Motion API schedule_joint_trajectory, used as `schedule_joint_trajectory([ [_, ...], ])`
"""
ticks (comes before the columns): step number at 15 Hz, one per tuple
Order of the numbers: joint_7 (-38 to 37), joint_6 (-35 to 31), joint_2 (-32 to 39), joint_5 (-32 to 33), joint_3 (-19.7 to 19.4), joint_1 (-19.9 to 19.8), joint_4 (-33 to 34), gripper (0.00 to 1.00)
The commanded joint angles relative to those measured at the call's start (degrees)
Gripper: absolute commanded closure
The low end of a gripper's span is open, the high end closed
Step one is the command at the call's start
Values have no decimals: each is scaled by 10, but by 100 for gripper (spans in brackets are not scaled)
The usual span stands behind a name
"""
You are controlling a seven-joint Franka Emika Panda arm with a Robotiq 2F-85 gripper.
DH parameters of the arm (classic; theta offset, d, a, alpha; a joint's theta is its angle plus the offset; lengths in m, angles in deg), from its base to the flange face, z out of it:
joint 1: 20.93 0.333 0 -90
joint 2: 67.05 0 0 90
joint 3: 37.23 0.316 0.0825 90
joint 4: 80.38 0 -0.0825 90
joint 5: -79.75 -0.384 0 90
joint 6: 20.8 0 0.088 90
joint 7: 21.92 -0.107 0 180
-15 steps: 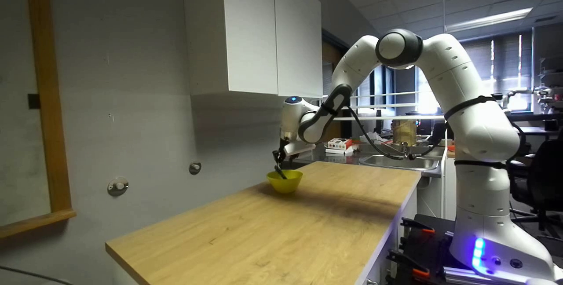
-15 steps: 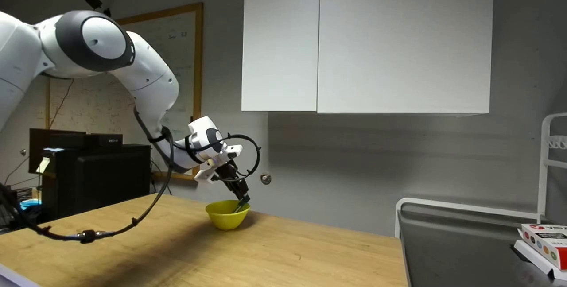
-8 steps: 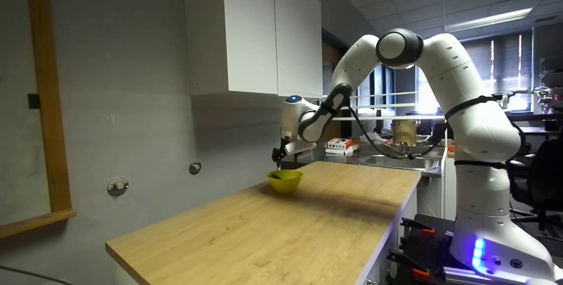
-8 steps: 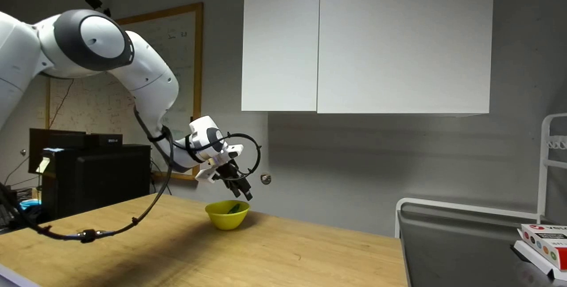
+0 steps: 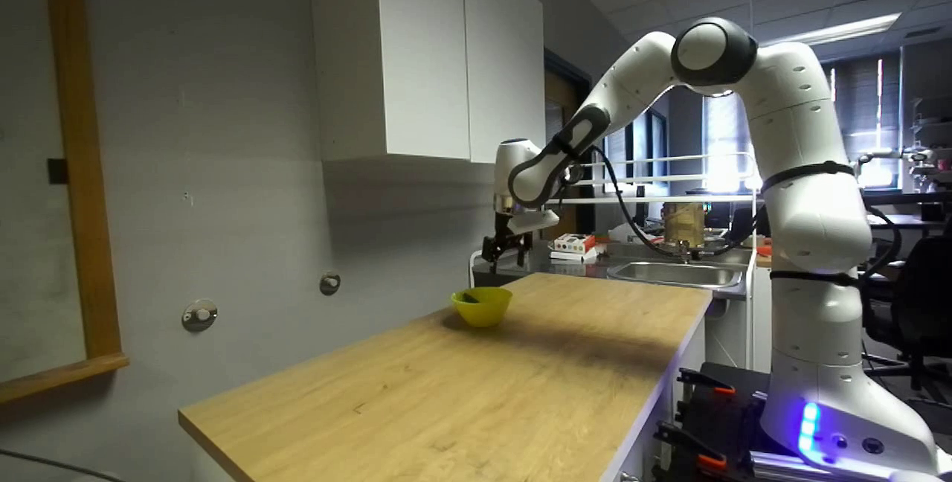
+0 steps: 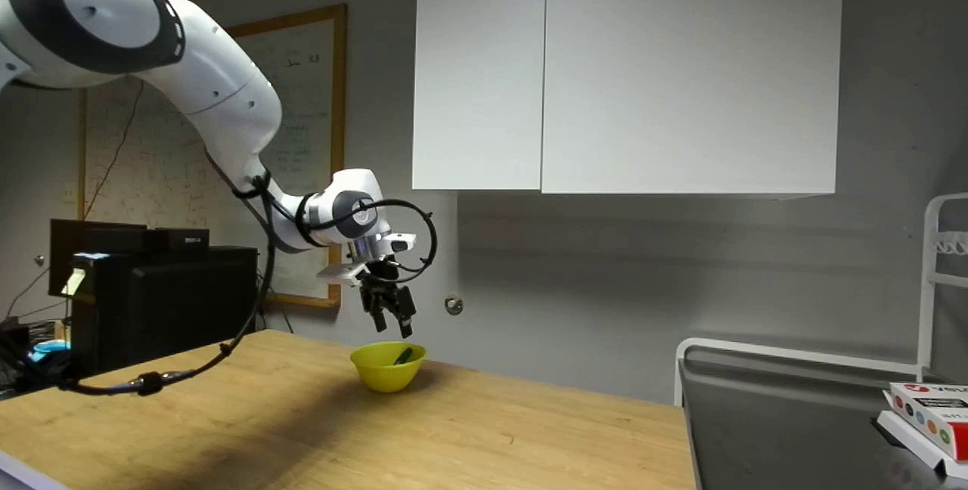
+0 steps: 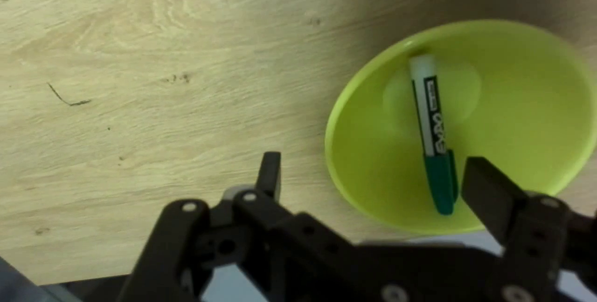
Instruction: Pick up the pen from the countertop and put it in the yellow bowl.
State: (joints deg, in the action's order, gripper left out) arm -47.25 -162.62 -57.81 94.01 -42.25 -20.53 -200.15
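Arching, the arm points its tool down, jaws apart, above the yellow bowl.

You have a white cabinet on a grey wall. Left of it hangs a whiteboard; right of it, bright windows.

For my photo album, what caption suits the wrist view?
Green-capped pen lying in the yellow bowl, seen past an open gripper.

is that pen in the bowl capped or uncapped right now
Capped: in the wrist view, the pen has its green cap covering one end, and no bare tip shows.
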Motion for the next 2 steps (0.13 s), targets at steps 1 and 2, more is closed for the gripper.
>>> schedule_joint_trajectory([
  [1, 157, 72, -101, -102, 26, -25, -67, 0],
  [2, 201, 100, -122, -118, 21, -33, -71, 0],
])
